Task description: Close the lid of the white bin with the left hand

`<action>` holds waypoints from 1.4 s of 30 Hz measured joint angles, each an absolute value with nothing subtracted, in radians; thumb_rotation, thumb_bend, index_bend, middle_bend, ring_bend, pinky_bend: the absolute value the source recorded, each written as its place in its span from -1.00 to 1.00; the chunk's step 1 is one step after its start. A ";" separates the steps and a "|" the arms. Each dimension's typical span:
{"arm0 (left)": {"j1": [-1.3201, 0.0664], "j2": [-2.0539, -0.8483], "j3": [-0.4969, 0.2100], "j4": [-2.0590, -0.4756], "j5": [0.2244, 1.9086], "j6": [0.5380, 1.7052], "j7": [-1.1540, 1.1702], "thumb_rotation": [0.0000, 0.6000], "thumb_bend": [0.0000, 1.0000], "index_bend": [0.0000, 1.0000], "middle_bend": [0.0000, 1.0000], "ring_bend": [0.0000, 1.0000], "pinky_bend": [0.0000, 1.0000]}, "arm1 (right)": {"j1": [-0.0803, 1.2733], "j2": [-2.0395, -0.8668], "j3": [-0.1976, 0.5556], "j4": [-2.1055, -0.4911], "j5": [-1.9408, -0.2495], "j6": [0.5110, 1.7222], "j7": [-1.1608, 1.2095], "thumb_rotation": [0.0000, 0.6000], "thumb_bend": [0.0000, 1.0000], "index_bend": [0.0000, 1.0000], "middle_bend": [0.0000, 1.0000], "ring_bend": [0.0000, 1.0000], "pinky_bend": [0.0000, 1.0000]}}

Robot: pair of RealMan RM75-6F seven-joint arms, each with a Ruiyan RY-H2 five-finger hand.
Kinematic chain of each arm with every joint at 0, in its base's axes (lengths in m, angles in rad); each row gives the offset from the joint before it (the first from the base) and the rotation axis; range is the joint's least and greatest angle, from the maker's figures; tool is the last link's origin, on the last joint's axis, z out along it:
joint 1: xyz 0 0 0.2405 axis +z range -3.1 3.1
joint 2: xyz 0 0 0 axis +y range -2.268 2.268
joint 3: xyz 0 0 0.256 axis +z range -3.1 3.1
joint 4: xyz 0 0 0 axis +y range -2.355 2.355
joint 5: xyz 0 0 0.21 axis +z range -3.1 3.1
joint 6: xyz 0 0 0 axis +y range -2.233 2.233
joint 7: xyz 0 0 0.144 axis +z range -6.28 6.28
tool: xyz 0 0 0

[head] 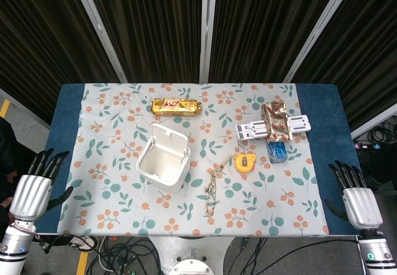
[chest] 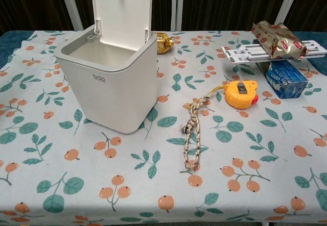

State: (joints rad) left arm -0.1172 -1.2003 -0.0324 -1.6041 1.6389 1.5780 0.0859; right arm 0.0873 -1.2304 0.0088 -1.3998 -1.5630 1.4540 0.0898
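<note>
White bin (head: 162, 161) open, lid (head: 171, 139) upright; both hands idle at the table's near corners.

The bin stands left of centre on the floral tablecloth (head: 111, 163), with the lid hinged at the far rim and tilted slightly back. The left hand (head: 34, 185) hovers well apart from it, fingers spread and holding nothing; the right hand (head: 356, 195) likewise, fingers extended, nothing grasped. Risks, as judgement: the bin looks light, so a push on the lid from the front could slide or tip it rather than fold the lid down. A sweep from the near side may strike the bin wall. The braided cord (head: 211, 191) and orange tape measure (head: 245, 162) lie to the right, clear of the likely path.
</note>
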 measured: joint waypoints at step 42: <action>-0.604 -1.082 -0.243 -1.832 1.598 1.081 -0.013 1.00 -0.58 -0.83 -0.68 -0.86 -0.78 | 0.098 -1.232 -0.004 -1.369 -1.553 1.408 0.123 1.00 -0.53 -1.00 -1.00 -1.00 -1.00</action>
